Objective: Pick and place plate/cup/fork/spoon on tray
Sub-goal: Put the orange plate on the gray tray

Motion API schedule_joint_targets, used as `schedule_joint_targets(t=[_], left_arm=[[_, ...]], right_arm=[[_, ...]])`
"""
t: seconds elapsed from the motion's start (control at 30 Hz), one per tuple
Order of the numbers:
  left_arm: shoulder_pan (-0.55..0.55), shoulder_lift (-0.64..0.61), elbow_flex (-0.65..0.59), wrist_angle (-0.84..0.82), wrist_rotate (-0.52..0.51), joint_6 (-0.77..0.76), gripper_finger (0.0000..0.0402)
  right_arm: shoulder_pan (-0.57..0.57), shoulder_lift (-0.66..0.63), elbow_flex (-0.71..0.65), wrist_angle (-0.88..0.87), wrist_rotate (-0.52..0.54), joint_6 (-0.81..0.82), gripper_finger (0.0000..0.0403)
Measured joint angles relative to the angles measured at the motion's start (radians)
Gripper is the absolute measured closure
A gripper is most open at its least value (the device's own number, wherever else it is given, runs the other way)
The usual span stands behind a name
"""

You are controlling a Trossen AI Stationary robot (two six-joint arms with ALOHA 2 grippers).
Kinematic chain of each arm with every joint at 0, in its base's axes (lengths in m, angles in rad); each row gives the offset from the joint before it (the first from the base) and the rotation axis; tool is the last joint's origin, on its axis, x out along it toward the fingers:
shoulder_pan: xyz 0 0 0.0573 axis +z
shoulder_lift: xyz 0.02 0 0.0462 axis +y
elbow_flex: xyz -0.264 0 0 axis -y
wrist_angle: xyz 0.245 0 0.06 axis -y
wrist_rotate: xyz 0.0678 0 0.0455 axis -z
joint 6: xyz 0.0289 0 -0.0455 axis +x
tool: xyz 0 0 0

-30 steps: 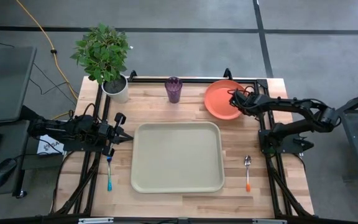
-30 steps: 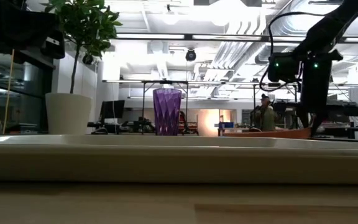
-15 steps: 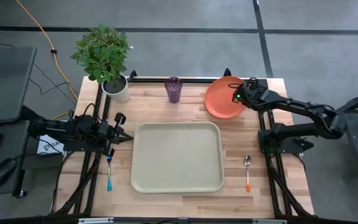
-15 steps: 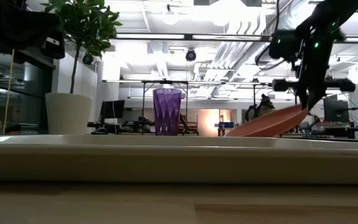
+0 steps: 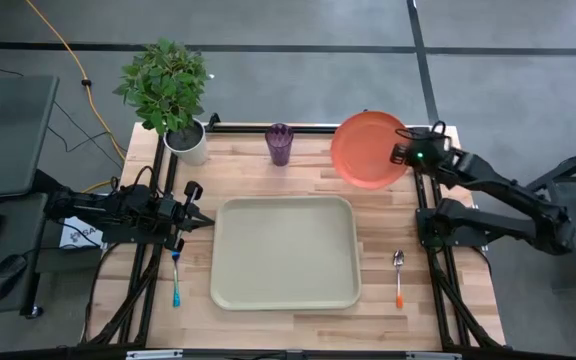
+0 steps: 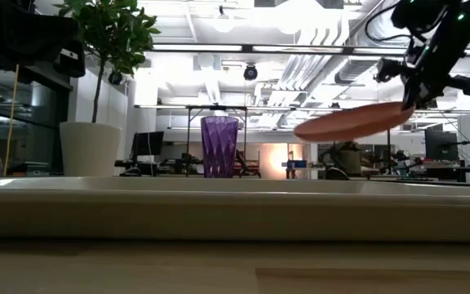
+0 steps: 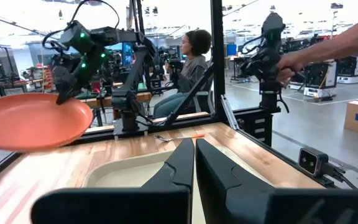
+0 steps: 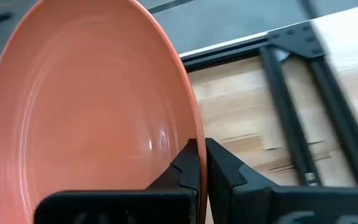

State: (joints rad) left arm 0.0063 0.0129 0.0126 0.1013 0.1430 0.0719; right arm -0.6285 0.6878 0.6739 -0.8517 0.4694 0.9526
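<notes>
The orange plate is in the air above the table's far right part, held by my right gripper, which is shut on its rim. It also shows in the low view and in the left wrist view. The beige tray lies flat at the table's middle. The purple cup stands at the far edge. The blue-handled fork lies left of the tray, the orange-handled spoon right of it. My left gripper is shut and empty at the tray's left side. My right gripper pinches the plate's rim at its right side between its two fingers, one finger on the plate's upper face and one beneath. The fingers come from the table's right. The plate is lifted clear of the table, tilted a little, its held side higher.
A white pot with a green plant stands at the table's far left corner. Black frame rails run along the table's right and left sides. People show in the room beyond the table.
My right gripper has risen with the plate. The plate, lying on the table a second ago, first tipped up by its right rim and now hangs clear of the table.
</notes>
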Motion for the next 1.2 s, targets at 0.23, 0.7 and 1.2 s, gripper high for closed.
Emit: schedule_joint_targets(t=[0.23,0.7,1.2], left_arm=[[0.0,0.0,0.0,0.0,0.0,0.0,0.0401],[0.0,0.0,0.0,0.0,0.0,0.0,0.0401],[0.0,0.0,0.0,0.0,0.0,0.0,0.0401]], right_arm=[[0.002,-0.036,0.0,0.157,-0.307,-0.154,0.0402],[0.294,0.131,0.0,0.499,-0.587,-0.265,0.0402],[0.629,0.462,0.072,0.75,-0.436,-0.244,0.0403]])
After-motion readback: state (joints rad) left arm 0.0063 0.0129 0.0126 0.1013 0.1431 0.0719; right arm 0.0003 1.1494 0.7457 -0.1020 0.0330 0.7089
